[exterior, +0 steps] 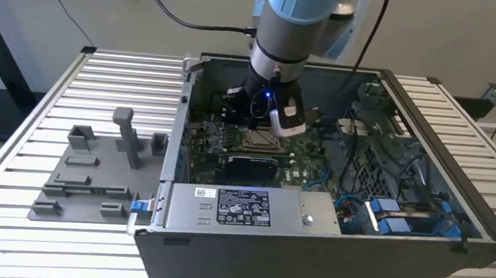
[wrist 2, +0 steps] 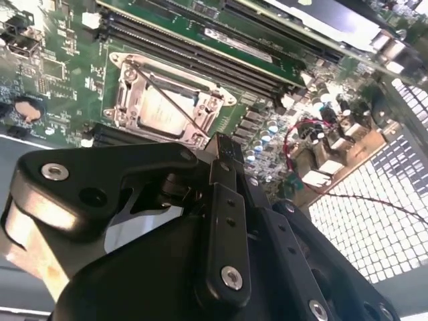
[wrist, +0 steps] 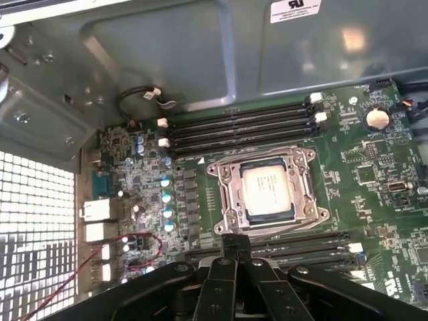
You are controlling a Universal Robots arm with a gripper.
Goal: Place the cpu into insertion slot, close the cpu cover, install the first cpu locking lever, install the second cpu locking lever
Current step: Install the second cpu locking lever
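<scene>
The cpu (wrist: 267,189) lies flat in the insertion slot (wrist: 224,200), its pale square top showing through the silver metal cover frame that sits down around it. In the second wrist view the slot (wrist 2: 127,100) appears with the cpu (wrist 2: 159,110) inside, and a thin metal lever wire (wrist 2: 167,95) slants across it. My gripper (wrist: 235,242) hangs just above the board beside the slot's edge, black fingertips pressed together at the end of the thin metal lever. In the exterior view the gripper (exterior: 258,121) hovers over the slot (exterior: 262,139) inside the open computer case.
Memory slots (wrist: 241,127) run along both sides of the socket. A grey power supply (exterior: 252,208) and a black card (exterior: 250,169) sit near the case front. Blue cable connectors (exterior: 391,218) lie at the exterior view's right. A grey fixture plate (exterior: 97,168) rests outside the case.
</scene>
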